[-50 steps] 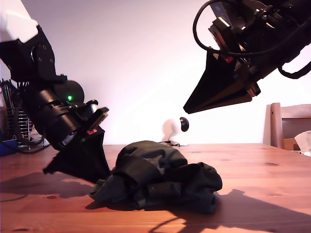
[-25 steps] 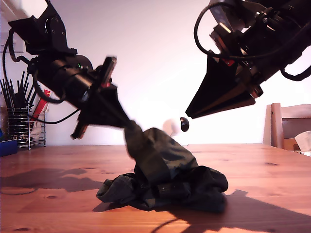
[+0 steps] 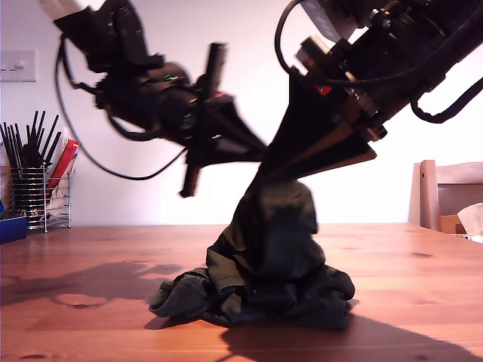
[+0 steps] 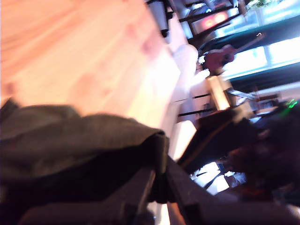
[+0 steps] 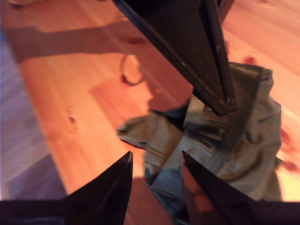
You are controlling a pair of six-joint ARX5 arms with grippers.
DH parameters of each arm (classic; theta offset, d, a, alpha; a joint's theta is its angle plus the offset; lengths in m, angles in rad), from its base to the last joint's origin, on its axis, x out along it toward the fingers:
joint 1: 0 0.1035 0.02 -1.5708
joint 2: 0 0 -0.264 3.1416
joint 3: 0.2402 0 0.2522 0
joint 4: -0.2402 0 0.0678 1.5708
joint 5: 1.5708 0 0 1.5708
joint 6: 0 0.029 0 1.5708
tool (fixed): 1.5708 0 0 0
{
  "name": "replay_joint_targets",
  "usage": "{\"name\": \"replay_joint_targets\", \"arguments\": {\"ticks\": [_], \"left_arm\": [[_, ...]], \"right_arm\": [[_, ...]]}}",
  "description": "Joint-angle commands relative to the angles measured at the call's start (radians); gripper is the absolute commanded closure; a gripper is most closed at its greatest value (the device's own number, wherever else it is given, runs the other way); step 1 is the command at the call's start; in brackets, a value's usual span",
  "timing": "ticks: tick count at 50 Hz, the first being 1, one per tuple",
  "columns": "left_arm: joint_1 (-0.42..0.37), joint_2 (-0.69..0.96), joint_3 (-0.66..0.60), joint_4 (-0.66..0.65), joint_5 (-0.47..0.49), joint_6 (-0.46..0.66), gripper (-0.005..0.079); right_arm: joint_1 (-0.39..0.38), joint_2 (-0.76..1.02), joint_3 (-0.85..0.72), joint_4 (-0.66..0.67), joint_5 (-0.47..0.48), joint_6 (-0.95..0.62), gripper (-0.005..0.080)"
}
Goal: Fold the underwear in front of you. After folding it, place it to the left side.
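The underwear (image 3: 273, 265) is a dark olive heap on the wooden table (image 3: 423, 302), with one part pulled up into a tall peak. My first gripper (image 3: 259, 157), on the arm reaching in from the exterior view's left, is shut on the top of that peak. In the first wrist view the cloth (image 4: 84, 140) is pinched in the first gripper (image 4: 160, 190). My second gripper (image 3: 275, 173) hangs open just beside the peak. The second wrist view shows the second gripper (image 5: 154, 161) open above the crumpled cloth (image 5: 246, 126), with a finger (image 5: 206, 61) of the first gripper holding a hem.
A wire rack of dark utensils (image 3: 30, 188) and a blue object (image 3: 10, 228) stand at the exterior view's far left. A wooden chair back (image 3: 445, 194) rises behind the table at the exterior view's right. A wall switch (image 3: 16, 65) is high on that view's left.
My first gripper has risen and swung toward the exterior view's right, drawing the cloth up into a peak. The second arm has come down and toward that view's left, close to it.
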Motion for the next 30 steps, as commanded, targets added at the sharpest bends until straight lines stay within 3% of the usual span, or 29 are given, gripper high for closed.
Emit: {"name": "replay_joint_targets", "arguments": {"ticks": [1,13,21,30], "left_arm": [[0.008,-0.016,0.018,0.019,0.008,-0.043,0.0763],[0.005,-0.016,0.083,0.072,-0.010,-0.118,0.0763],[-0.008,-0.016,0.127,0.105,-0.034,-0.158,0.0763],[-0.026,-0.016,0.135,0.140,-0.033,-0.217,0.0763]], "right_arm": [[0.004,0.006,0.011,-0.006,0.030,-0.002,0.0464],[0.005,0.006,0.011,-0.004,0.112,-0.001,0.0380],[0.005,0.006,0.024,0.027,0.139,0.007,0.0372],[0.005,0.006,0.093,0.027,0.246,0.000,0.0361]]}}
